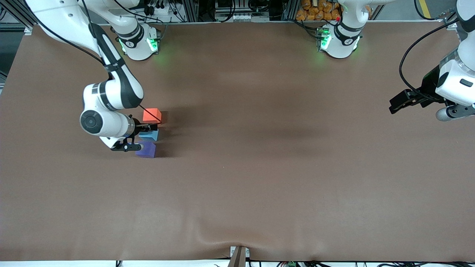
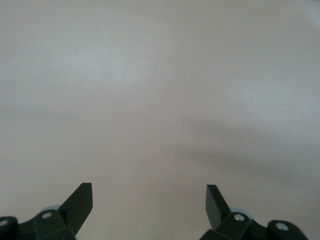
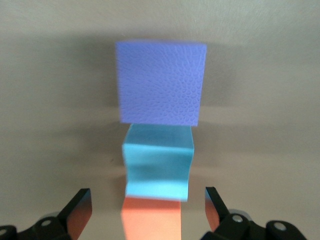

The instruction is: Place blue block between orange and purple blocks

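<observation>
Three small cubes stand close together in one row toward the right arm's end of the table. The orange block (image 1: 151, 114) is farthest from the front camera, the blue block (image 1: 150, 135) is in the middle, and the purple block (image 1: 146, 150) is nearest. In the right wrist view, purple (image 3: 161, 82), blue (image 3: 158, 162) and orange (image 3: 151, 220) line up the same way. My right gripper (image 1: 147, 128) (image 3: 148, 200) hovers low over the row, open and holding nothing. My left gripper (image 1: 399, 104) (image 2: 149, 195) waits open over bare table at the left arm's end.
The brown table cover (image 1: 259, 167) has a slight wrinkle near its front edge. The two arm bases (image 1: 139, 44) (image 1: 339, 40) stand along the edge farthest from the front camera. Nothing else lies on the table.
</observation>
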You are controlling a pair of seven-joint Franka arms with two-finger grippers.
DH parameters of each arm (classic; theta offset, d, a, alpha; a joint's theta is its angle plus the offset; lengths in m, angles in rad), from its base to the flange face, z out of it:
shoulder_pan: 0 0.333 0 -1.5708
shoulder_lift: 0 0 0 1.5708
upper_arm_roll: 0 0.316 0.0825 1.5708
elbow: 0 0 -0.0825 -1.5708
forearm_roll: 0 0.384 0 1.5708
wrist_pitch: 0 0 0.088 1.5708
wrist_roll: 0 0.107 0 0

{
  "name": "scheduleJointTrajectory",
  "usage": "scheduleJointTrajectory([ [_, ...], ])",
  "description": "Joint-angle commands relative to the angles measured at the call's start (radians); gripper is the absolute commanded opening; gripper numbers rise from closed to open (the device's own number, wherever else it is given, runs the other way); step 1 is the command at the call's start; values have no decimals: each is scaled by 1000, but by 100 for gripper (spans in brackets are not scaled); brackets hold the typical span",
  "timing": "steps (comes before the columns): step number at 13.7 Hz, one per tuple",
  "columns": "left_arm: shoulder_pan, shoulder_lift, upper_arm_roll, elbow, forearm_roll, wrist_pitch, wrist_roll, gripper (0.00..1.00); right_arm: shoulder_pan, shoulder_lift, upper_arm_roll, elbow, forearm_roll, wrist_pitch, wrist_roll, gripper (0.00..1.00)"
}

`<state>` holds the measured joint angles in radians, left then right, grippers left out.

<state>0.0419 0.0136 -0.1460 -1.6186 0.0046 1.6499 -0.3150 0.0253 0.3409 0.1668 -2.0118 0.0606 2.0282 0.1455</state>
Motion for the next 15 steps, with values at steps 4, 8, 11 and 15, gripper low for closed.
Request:
scheduleJointTrajectory([
  [4, 10, -21, -1, 0, -12, -4, 34, 100, 8, 3, 5, 399, 59, -316, -4, 100],
  [8, 12, -31, 2, 17, -9, -62, 40, 100, 8, 3, 0, 620, 35, -452, -27, 100],
  [11, 12, -55, -1, 28, -9, -129, 93, 100, 19, -11, -70, 780, 33, -645, -27, 100],
  [15, 10, -110, -6, 29, -18, -163, 103, 100, 45, -106, -90, 866, -56, -775, -15, 100],
])
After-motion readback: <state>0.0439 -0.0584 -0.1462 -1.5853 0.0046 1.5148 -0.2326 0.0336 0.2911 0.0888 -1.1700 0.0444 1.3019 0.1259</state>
